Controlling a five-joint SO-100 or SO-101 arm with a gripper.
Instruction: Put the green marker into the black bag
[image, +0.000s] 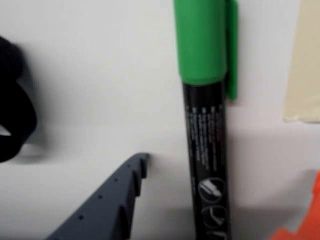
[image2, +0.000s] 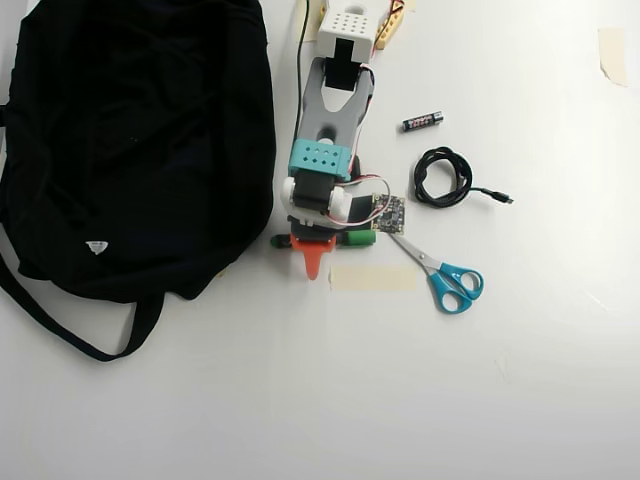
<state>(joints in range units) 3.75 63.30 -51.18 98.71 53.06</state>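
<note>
In the wrist view, nearest the camera, one grey ridged finger (image: 107, 205) of the fingers (image: 200, 220) rises from the bottom edge on the left of the green marker (image: 207, 125), a slim pen with a dark barrel bearing white print and a bright green cap with a clip. An orange finger (image: 305, 220) shows at the bottom right corner. The marker lies flat on the white surface (image: 100, 90) in the gap between them, with clear space on each side, so the fingers stand open around it and grip nothing. The cap points to the top of that view. Farther off, a pale beige strip of tape (image: 305, 65) lies at the right edge, and a piece of black fabric (image: 12, 100) shows at the left edge.

In the overhead view the arm reaches down from the top, its fingers (image2: 312, 250) over the marker (image2: 355, 239), which lies crosswise with its green cap to the right. The large soft black fabric bag (image2: 140, 140), with long straps and a small white label, fills the left side, close beside the marker's left end. Below the marker lies the beige tape (image2: 372, 277); to the right, blue-handled scissors (image2: 445, 277), then a coiled black cable (image2: 443, 178) and a small black battery (image2: 422, 121).
</note>
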